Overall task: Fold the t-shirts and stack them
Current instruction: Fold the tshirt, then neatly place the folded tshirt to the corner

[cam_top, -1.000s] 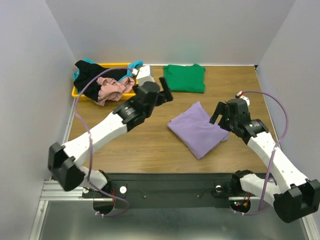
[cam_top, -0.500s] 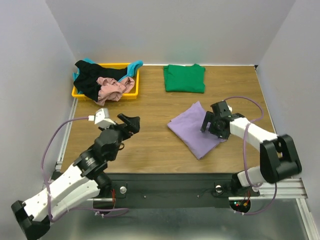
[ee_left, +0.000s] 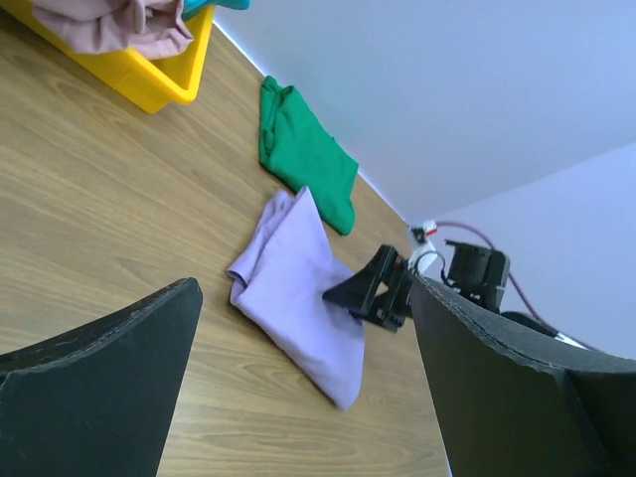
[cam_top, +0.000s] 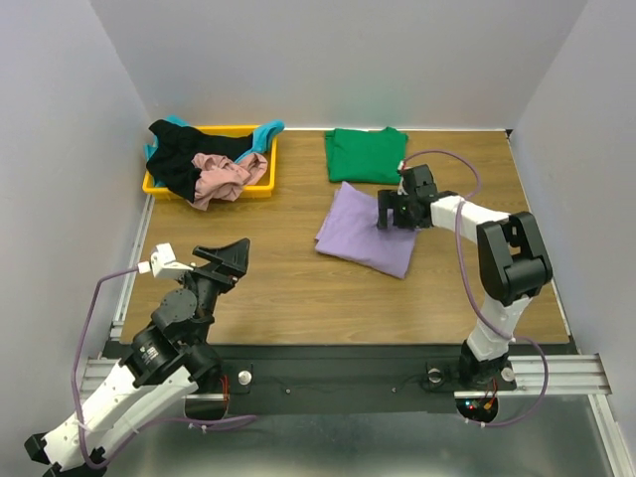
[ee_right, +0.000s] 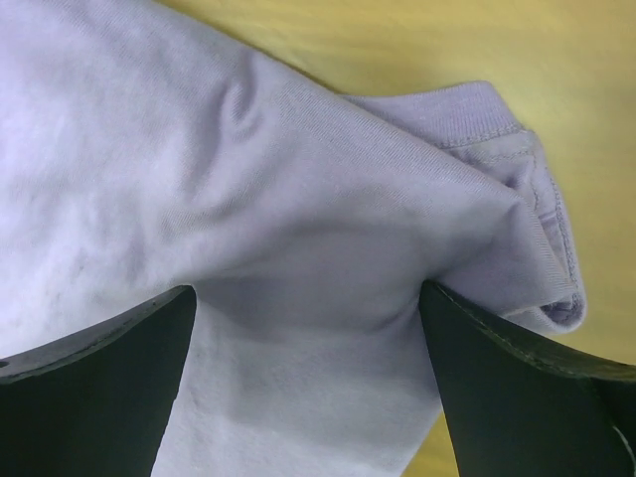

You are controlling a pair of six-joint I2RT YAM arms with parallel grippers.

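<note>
Right wrist: purple t-shirt bunches between the spread right claw.

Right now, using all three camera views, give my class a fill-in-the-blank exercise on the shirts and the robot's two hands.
1. The folded shirt at the table's far edge is coloured ___.
2. The crumpled shirts lie heaped in a tray coloured ___.
3. The hand at the purple shirt belongs to the robot's ___ arm.
4. The left hand, open and apart from every shirt, holds ___.

Missing words: green; yellow; right; nothing.
</note>
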